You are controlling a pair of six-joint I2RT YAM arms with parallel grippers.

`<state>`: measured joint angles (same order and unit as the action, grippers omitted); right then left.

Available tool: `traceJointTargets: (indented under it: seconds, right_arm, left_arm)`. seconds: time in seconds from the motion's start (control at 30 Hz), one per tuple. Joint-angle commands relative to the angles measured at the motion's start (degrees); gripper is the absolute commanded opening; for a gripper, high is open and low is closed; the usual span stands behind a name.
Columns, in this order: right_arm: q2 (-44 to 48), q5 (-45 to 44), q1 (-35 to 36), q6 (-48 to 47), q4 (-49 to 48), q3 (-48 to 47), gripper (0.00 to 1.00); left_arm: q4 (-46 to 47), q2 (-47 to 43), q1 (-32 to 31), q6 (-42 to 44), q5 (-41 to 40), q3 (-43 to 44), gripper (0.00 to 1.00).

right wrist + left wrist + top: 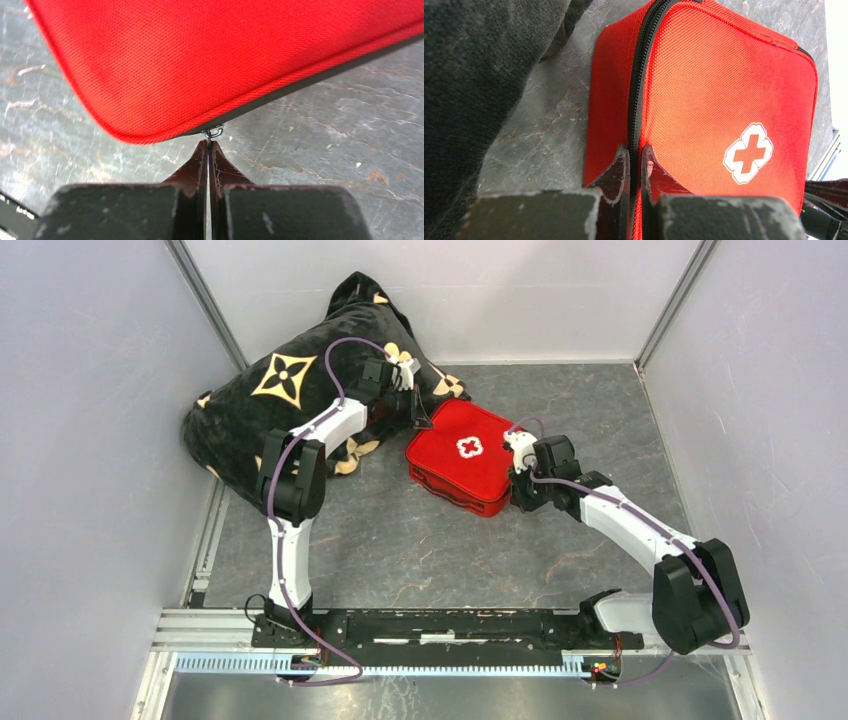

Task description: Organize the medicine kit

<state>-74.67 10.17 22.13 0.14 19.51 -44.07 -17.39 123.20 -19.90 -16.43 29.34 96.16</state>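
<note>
Medicine kit (460,455) beside black pillow (240,430), left hand (634,149) closed at zip (638,85), right hand (208,144) closed against kit

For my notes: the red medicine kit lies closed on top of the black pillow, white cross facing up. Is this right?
No. The medicine kit lies closed on the grey table beside the black pillow, white cross facing up, as the top external view shows.

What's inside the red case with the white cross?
Nothing inside shows. The red case is closed and its black zip looks shut, so only the red cloth lid and white cross can be seen. Whatever it holds is covered.
</note>
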Motion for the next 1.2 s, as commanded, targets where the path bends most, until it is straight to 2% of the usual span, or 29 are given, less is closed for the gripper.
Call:
traceJointTargets:
  seconds: [0.0, 0.13, 0.23, 0.43, 0.6, 0.83, 1.0, 1.17]
  right_arm:
    - [1.9, 13.2, 1.4, -6.2, 4.2, 0.8, 0.0]
    - [2.1, 18.1, 3.9, -6.3, 1.5, 1.1, 0.0]
    - [1.3, 17.7, 7.0, -3.5, -0.9, 0.2, 0.0]
    - [-0.9, 14.4, 14.5, 1.4, -4.3, -2.8, 0.0]
    - [-1.9, 13.3, 17.4, 6.4, -9.3, -2.3, 0.0]
    - [-3.5, 5.2, 23.5, 12.4, -13.1, -2.9, 0.0]
    - [1.0, -10.4, 21.4, 14.0, -7.9, -0.9, 0.0]
    - [2.4, -7.4, 11.2, 13.7, -8.2, 1.7, 0.0]
  left_arm:
    - [-0.8, 0.4, -0.6, -2.4, -6.0, -1.6, 0.02]
    - [-0.3, 0.1, -0.6, -2.9, -6.1, -2.2, 0.02]
    - [-0.3, -0.2, -0.7, -3.0, -7.0, -2.3, 0.02]
    - [-0.7, -0.7, -0.7, -3.2, -8.7, -2.5, 0.02]
    - [-0.8, -1.1, -0.6, -3.5, -10.2, -2.7, 0.02]
    - [-1.2, -1.4, -0.7, -4.2, -12.4, -3.1, 0.02]
    - [-3.9, -4.2, -0.6, -5.3, -17.0, -4.5, 0.02]
    - [-5.5, -11.4, -0.5, -8.7, -21.2, -10.7, 0.02]
